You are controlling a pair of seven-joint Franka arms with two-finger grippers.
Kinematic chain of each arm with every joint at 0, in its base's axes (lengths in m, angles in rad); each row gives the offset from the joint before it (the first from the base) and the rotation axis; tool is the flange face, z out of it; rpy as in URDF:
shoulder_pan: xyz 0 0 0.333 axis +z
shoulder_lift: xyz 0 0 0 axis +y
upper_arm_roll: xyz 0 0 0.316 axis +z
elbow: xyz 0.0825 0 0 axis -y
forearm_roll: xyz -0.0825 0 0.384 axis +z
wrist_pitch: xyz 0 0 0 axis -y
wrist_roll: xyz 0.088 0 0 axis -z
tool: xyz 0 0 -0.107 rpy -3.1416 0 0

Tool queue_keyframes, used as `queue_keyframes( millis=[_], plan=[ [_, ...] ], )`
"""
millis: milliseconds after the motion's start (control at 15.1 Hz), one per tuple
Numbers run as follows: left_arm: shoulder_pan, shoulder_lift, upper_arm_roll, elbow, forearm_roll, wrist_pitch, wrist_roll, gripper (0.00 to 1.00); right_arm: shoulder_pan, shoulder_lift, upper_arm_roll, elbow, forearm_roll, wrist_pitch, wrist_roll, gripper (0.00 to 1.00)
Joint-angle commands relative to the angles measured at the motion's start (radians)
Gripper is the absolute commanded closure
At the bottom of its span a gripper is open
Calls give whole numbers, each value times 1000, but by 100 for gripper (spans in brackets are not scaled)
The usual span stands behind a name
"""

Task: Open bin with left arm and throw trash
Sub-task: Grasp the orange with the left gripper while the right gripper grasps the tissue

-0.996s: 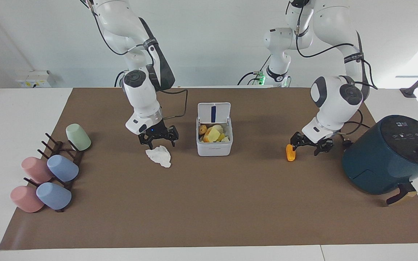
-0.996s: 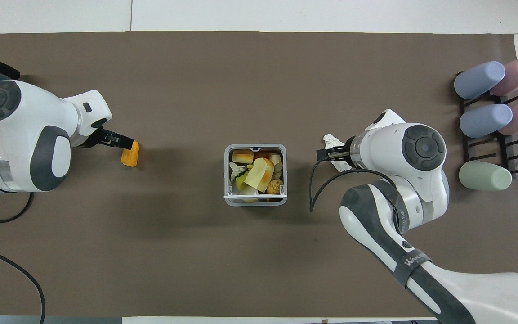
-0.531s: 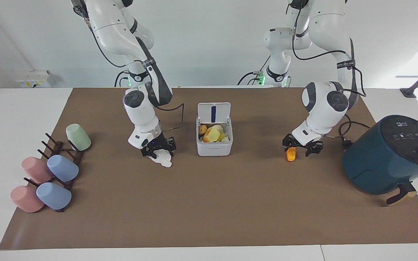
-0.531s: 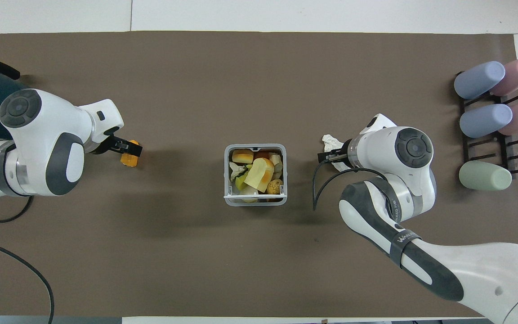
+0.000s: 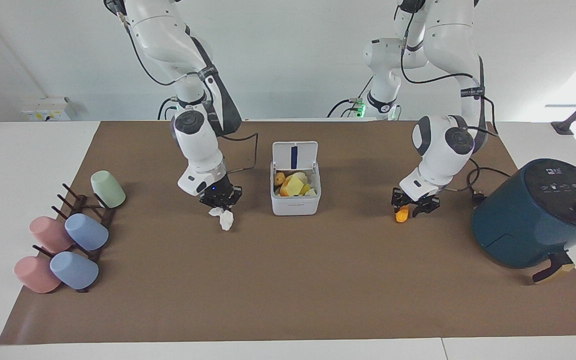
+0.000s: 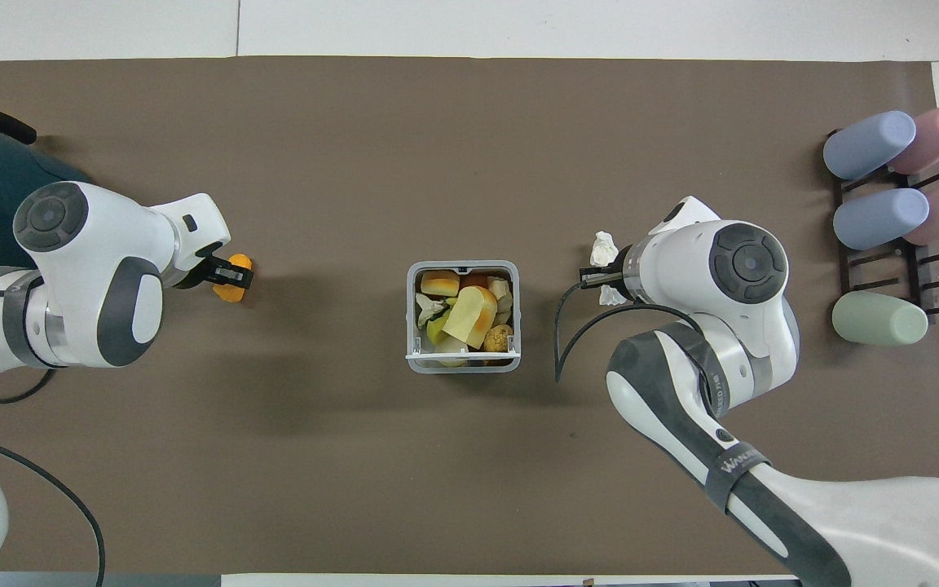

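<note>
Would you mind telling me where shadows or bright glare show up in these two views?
Facing view: strong daylight washes out the corner above the air fryer; soft shadows lie on the brown mat under both arms and beside the bin. Overhead view: even light, with broad faint shadows on the mat nearer the robots than the bin, no glare.
</note>
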Motion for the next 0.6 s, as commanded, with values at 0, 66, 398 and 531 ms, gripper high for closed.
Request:
queue_keyframes(
  millis=[0, 66, 398, 531],
  plan=[
    [2, -10, 7, -12, 20, 19, 6, 100, 86, -35, 7, 102, -4, -140, 177, 100],
    [2, -10, 6, -9, 20, 17, 6, 100, 129, -28, 6, 142, -4, -171, 248, 100],
    [-1, -13, 4, 196, -11, -261, -9, 100, 252, -5, 7, 208, -1, -169, 488, 100],
    [-1, -14, 6, 307, -83, -401, -21, 100, 275, 0, 7, 208, 3, -156, 506, 100]
  ],
)
